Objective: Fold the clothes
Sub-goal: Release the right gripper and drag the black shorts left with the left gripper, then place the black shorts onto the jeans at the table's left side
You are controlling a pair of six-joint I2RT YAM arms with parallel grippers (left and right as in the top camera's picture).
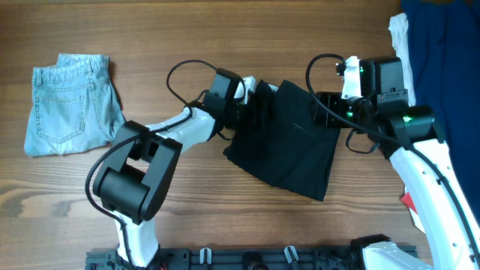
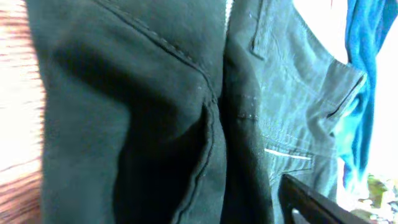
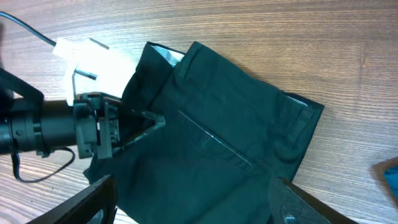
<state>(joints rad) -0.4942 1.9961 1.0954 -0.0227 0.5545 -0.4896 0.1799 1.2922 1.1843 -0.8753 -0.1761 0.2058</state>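
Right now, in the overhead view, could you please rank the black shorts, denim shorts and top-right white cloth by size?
Black shorts: largest.
Denim shorts: somewhat smaller.
White cloth: smallest; only a strip shows, so full size unclear.

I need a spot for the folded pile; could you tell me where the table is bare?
Bare wood: the far strip beyond the black shorts, the near-left corner below the denim shorts, and the patch between the left arm and right arm. Crowded: the middle and the blue garments.

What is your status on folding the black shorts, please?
Right gripper open above black shorts. Left gripper at their edge, grip unclear. Fold unfinished. Denim shorts well aside.
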